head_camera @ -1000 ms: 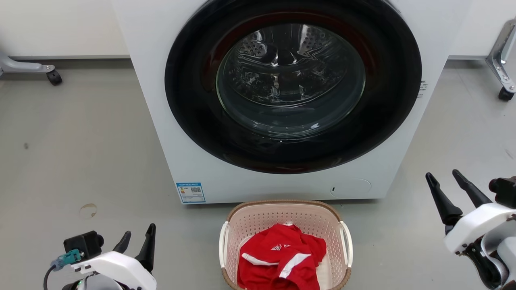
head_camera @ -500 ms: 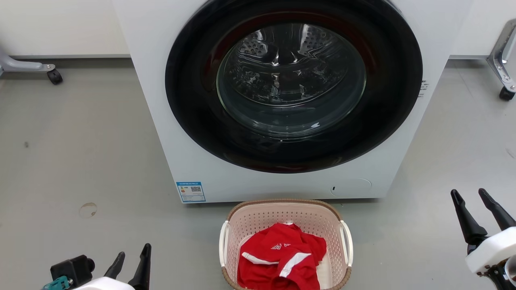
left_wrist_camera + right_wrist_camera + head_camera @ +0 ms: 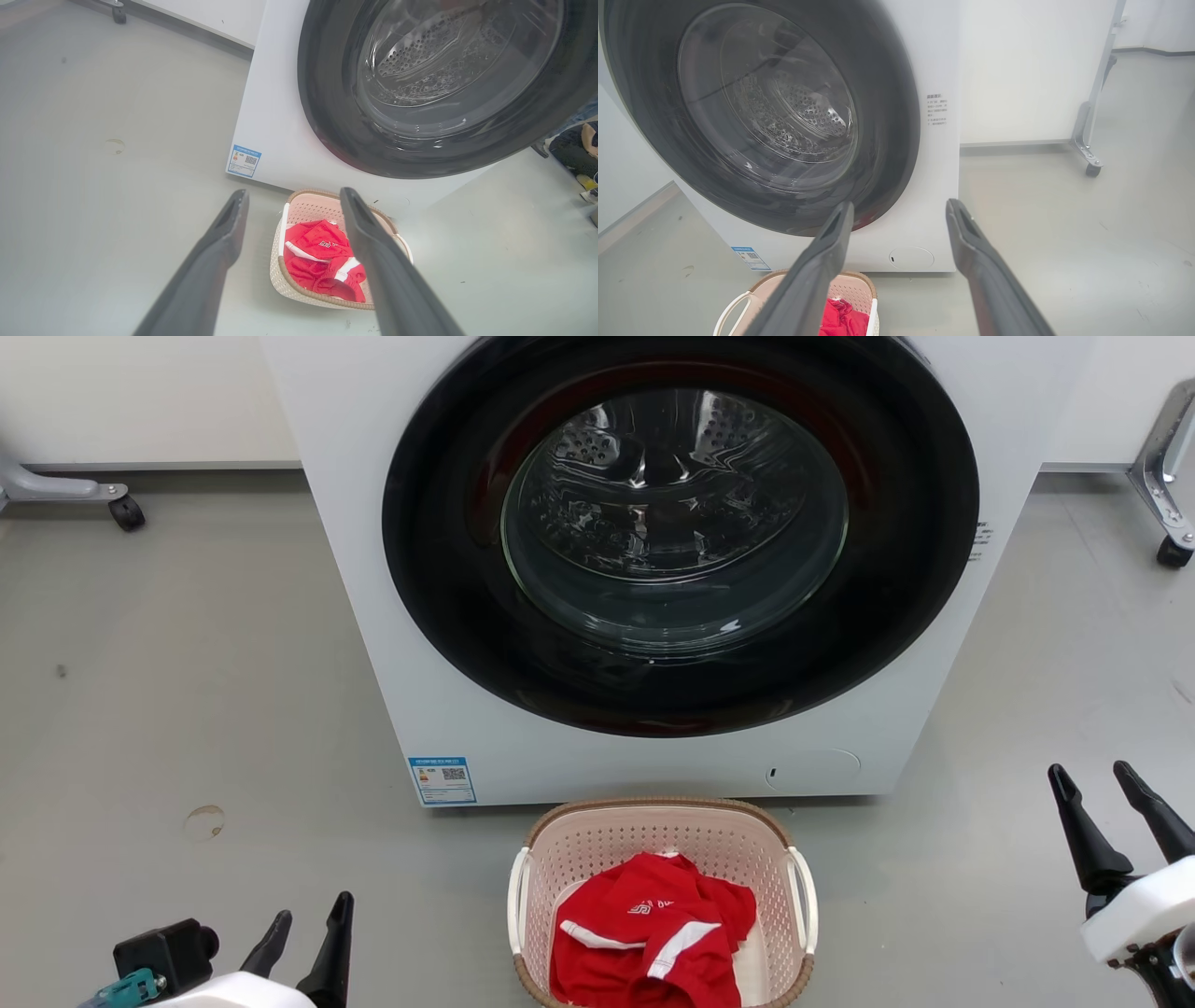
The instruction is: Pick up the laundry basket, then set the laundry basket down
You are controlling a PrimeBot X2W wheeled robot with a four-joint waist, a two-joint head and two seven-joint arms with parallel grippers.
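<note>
The laundry basket (image 3: pixel 597 845), pale pink with a brown rim and white side handles, stands on the floor right in front of the washing machine, with a red garment (image 3: pixel 653 933) inside. My left gripper (image 3: pixel 313 907) is open at the lower left, well clear of the basket's left handle. My right gripper (image 3: pixel 1089 769) is open at the far right, also apart from it. In the left wrist view the basket (image 3: pixel 280 280) lies below and beyond my open left gripper (image 3: pixel 294 191). In the right wrist view my open right gripper (image 3: pixel 900 203) points at the machine, with the basket (image 3: pixel 852 289) at the bottom left.
A white front-loading washing machine (image 3: pixel 392 691) with a shut dark round door (image 3: pixel 672 523) rises just behind the basket. Castered metal frame legs stand at the back left (image 3: pixel 126 513) and back right (image 3: pixel 1172 553). Grey floor lies on both sides of the basket.
Both grippers have sunk lower in the head view, and the right one has also shifted right. Both stay open. The basket has not moved.
</note>
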